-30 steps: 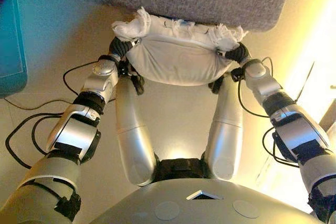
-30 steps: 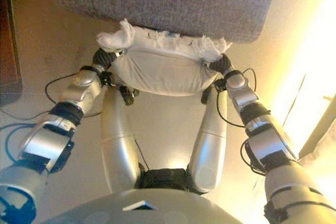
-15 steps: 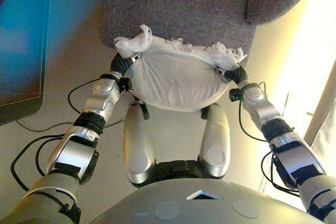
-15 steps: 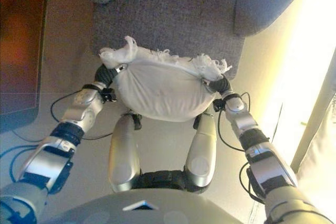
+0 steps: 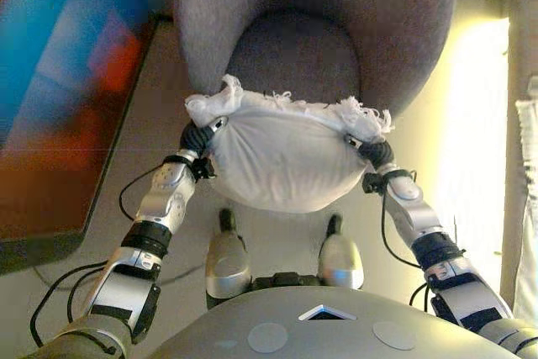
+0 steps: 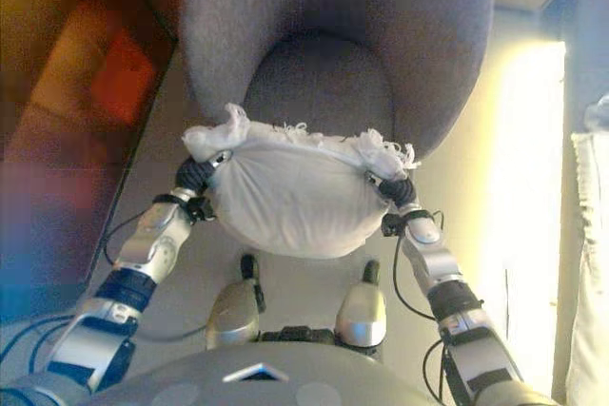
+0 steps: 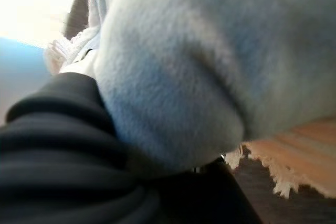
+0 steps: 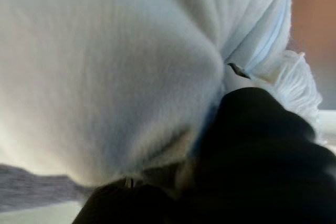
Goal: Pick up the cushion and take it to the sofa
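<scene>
A white fringed cushion (image 5: 282, 161) hangs in the air between my two hands, just in front of a grey round-backed sofa chair (image 5: 294, 56). My left hand (image 5: 195, 136) grips the cushion's left corner, with its thumb over the fringed edge. My right hand (image 5: 378, 153) grips the right corner the same way. The cushion's far edge overlaps the front of the chair's seat (image 6: 319, 83). In the left wrist view the cushion (image 7: 210, 51) bulges over the hand's dark cover (image 7: 52, 145). The right wrist view shows the cushion (image 8: 105, 66) pressed against that hand's cover (image 8: 262, 156).
A dark flat panel (image 5: 59, 98) with blue and orange patches fills the left side. A white cloth (image 5: 528, 174) hangs at the right edge, beside a brightly lit strip of floor (image 5: 471, 124). Pale floor lies between me and the chair.
The whole view has shifted: the chair's seat and rounded back now come into view. The cushion, still held at both corners, sits higher and closer to the seat.
</scene>
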`<state>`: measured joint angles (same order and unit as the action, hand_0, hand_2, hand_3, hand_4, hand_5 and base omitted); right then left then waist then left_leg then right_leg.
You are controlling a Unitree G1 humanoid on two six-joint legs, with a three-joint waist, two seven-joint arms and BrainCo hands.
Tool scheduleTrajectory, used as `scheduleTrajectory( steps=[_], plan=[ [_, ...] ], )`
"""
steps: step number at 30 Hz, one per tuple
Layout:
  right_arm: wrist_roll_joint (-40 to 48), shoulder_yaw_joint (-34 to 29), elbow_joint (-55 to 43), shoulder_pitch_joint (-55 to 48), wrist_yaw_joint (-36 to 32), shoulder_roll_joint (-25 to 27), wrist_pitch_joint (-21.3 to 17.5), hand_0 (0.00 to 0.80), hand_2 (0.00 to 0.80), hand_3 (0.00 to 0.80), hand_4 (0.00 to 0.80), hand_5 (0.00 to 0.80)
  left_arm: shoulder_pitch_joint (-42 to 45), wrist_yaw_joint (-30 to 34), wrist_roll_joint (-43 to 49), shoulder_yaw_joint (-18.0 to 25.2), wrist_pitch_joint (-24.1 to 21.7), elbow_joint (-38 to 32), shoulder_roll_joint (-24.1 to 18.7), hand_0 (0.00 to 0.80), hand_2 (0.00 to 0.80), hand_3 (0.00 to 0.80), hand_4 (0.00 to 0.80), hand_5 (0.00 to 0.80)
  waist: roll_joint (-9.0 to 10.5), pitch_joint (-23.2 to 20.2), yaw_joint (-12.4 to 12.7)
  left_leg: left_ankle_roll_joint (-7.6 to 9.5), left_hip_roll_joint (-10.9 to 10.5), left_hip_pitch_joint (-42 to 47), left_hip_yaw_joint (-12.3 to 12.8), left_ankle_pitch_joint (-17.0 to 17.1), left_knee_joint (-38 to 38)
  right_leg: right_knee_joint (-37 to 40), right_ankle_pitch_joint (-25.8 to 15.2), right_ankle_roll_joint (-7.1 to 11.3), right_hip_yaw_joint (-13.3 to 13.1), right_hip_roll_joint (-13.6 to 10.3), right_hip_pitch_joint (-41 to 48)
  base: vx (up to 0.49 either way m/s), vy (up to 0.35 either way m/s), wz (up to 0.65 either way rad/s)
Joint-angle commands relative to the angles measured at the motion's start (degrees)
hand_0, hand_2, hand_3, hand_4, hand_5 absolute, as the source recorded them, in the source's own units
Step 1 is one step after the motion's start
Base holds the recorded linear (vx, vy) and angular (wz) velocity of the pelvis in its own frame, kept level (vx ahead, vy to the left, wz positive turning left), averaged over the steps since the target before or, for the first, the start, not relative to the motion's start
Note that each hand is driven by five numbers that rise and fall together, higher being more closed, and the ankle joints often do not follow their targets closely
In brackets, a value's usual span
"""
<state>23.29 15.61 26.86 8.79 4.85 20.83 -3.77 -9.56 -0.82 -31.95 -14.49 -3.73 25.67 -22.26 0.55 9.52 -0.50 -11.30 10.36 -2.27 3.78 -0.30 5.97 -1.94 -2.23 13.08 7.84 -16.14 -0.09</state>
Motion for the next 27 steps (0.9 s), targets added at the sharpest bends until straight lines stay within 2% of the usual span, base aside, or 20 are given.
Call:
scheduleTrajectory(
  steps=[1, 2, 4, 5, 6, 8, 9, 12, 14, 16, 18, 21, 23, 24, 27],
  plan=[
    [2.6, -0.8, -8.1, 2.9, 0.4, -1.7, -1.4, 0.800, 0.800, 0.800, 0.800, 0.800, -0.9, -3.7, -1.0, 3.1, -3.6, -5.9, 2.2, 0.800, 0.800, 0.800, 0.800, 0.800, -0.23, -5.7, 2.0, 3.89, -2.2, 0.6, -8.4, -3.1, 1.5, -0.7, -1.2, 0.38, -4.4, 0.4, -1.5, 0.068, 0.096, -0.84],
    [2.4, -0.6, -8.7, 2.9, 0.5, -1.9, -1.2, 0.800, 0.800, 0.800, 0.800, 0.800, -0.5, -3.8, -1.2, 3.7, -3.4, -6.7, 1.9, 0.800, 0.800, 0.800, 0.800, 0.800, -0.43, -5.8, 2.2, 4.09, -2.4, 1.2, -8.0, -2.9, 0.9, -0.8, -1.2, 0.43, -4.6, 0.4, -1.3, 0.029, 0.102, -0.78],
    [3.2, -0.6, -9.3, 2.7, 0.6, -2.1, -1.7, 0.800, 0.800, 0.800, 0.800, 0.800, -1.1, -3.6, -1.5, 4.2, -3.4, -6.8, 1.6, 0.800, 0.800, 0.800, 0.800, 0.800, -0.47, -6.0, 1.5, 3.93, -1.7, 1.5, -4.8, -2.6, 1.5, -1.5, -0.8, 0.36, -3.8, 0.1, -0.8, -0.007, 0.103, -0.73],
    [3.3, -0.6, -9.0, 2.8, 0.7, -2.2, -2.4, 0.800, 0.800, 0.800, 0.800, 0.800, -1.8, -3.5, -1.4, 4.0, -3.6, -6.5, 1.6, 0.800, 0.800, 0.800, 0.800, 0.800, -0.35, -6.1, 1.2, 3.84, -1.5, 1.4, -4.0, -2.7, 2.1, -1.8, -0.8, 0.41, -3.4, -0.3, -0.7, -0.013, 0.104, -0.36],
    [3.4, -0.7, -8.4, 2.9, 0.6, -2.1, -3.1, 0.800, 0.800, 0.800, 0.800, 0.800, -2.6, -3.2, -1.1, 3.8, -3.8, -6.1, 1.4, 0.800, 0.800, 0.800, 0.800, 0.800, -0.16, -6.2, 0.8, 3.78, -1.5, 1.2, -2.9, -3.0, 3.1, -2.4, -0.7, 0.42, -2.9, -0.6, -0.6, -0.006, 0.104, -0.02],
    [3.7, -1.3, -7.8, 2.8, 1.1, -1.8, -3.2, 0.800, 0.800, 0.800, 0.800, 0.800, -4.3, -2.7, -0.6, 2.9, -3.6, -5.6, 1.3, 0.800, 0.800, 0.800, 0.800, 0.800, 0.02, -6.2, -0.2, 3.75, -1.5, 1.3, 1.1, -3.0, 4.3, -2.9, -1.1, 0.23, -0.9, -1.7, 0.1, 0.019, 0.107, 0.26],
    [3.5, -1.5, -7.5, 2.9, 1.2, -1.7, -3.2, 0.800, 0.800, 0.800, 0.800, 0.800, -5.4, -2.5, -0.8, 2.2, -3.5, -5.1, 1.4, 0.800, 0.800, 0.800, 0.800, 0.800, 0.10, -6.4, -0.6, 3.78, -1.5, 1.7, 2.0, -2.9, 3.9, -3.0, -1.6, 0.25, -0.1, -2.4, 0.4, 0.033, 0.130, 0.62],
    [4.5, -1.1, -6.0, 4.9, 1.8, -1.5, -2.2, 0.800, 0.800, 0.800, 0.800, 0.800, -7.3, -3.5, 0.6, 1.3, -3.2, -4.2, 1.6, 0.800, 0.800, 0.800, 0.800, 0.800, 0.19, -7.0, -0.9, 4.95, -3.4, 3.7, 1.7, -3.0, 1.0, -4.3, -3.8, 0.44, -0.4, -3.9, 0.1, 0.021, 0.156, 0.51],
    [5.8, -1.0, -4.8, 6.7, 2.3, -1.5, -2.0, 0.800, 0.800, 0.800, 0.800, 0.800, -9.0, -4.2, 0.4, 0.7, -3.2, -2.8, 1.5, 0.800, 0.800, 0.800, 0.800, 0.800, 0.28, -7.2, -1.2, 5.90, -5.0, 4.0, 1.6, -3.3, 0.3, -6.5, -6.1, 0.56, -2.2, -5.1, -0.7, -0.006, 0.134, 0.06],
    [6.5, -0.6, -4.1, 7.7, 3.7, -2.2, -2.6, 0.800, 0.800, 0.800, 0.800, 0.800, -10.7, -4.7, 0.7, -0.2, -3.4, -1.3, 1.5, 0.800, 0.800, 0.800, 0.800, 0.800, 0.12, -7.2, -1.7, 7.14, -6.4, 4.0, 1.7, -4.0, 0.4, -12.0, -8.6, 0.32, -4.9, -5.7, -3.1, -0.011, 0.149, 0.04],
    [7.6, -0.1, -3.5, 8.8, 5.0, -2.5, -2.8, 0.800, 0.800, 0.800, 0.800, 0.800, -12.1, -4.5, 0.1, -0.9, -3.6, 0.2, 1.2, 0.800, 0.800, 0.800, 0.800, 0.800, -0.31, -6.8, -2.0, 8.14, -7.3, 4.3, 1.7, -4.4, 0.7, -17.5, -9.4, -0.29, -6.4, -4.7, -5.5, 0.024, 0.146, 0.06],
    [7.7, 0.8, -2.0, 9.4, 5.2, -2.9, -3.2, 0.800, 0.800, 0.800, 0.800, 0.800, -12.4, -3.0, -0.3, -0.9, -3.3, 1.7, 1.2, 0.800, 0.800, 0.800, 0.800, 0.800, -0.52, -6.3, -2.2, 8.98, -8.3, 5.9, 2.2, -4.7, 0.6, -20.4, -9.4, -1.15, -6.3, -2.0, -7.1, 0.131, 0.120, -0.02],
    [7.9, 1.0, -1.8, 9.6, 5.0, -2.8, -2.8, 0.800, 0.800, 0.800, 0.800, 0.800, -12.4, -2.7, 0.3, -0.8, -2.9, 1.9, 1.2, 0.800, 0.800, 0.800, 0.800, 0.800, 0.05, -6.4, -2.5, 8.88, -9.1, 6.8, 2.5, -4.9, 0.3, -16.8, -8.0, -1.49, -4.9, 0.1, -6.5, 0.227, 0.033, -0.14],
    [8.5, 1.1, -1.7, 9.8, 4.8, -2.5, -2.5, 0.800, 0.800, 0.800, 0.800, 0.800, -12.3, -2.8, 0.7, -0.9, -2.7, 1.9, 1.2, 0.800, 0.800, 0.800, 0.800, 0.800, 0.50, -6.5, -2.7, 8.72, -9.5, 7.3, 2.5, -5.2, 0.4, -13.4, -6.6, -1.82, -4.0, 1.9, -5.8, 0.274, -0.012, -0.25],
    [9.7, 1.6, -1.2, 11.0, 4.6, -2.3, -1.6, 0.800, 0.800, 0.800, 0.800, 0.800, -12.8, -4.3, -0.3, -0.7, -1.8, 2.8, 1.5, 0.800, 0.800, 0.800, 0.800, 0.800, 1.56, -6.6, -4.4, 9.17, -11.1, 9.8, 2.0, -7.6, 0.1, -4.6, -6.1, -1.78, -4.0, 6.0, -7.8, 0.365, -0.012, 0.02]
  ],
)
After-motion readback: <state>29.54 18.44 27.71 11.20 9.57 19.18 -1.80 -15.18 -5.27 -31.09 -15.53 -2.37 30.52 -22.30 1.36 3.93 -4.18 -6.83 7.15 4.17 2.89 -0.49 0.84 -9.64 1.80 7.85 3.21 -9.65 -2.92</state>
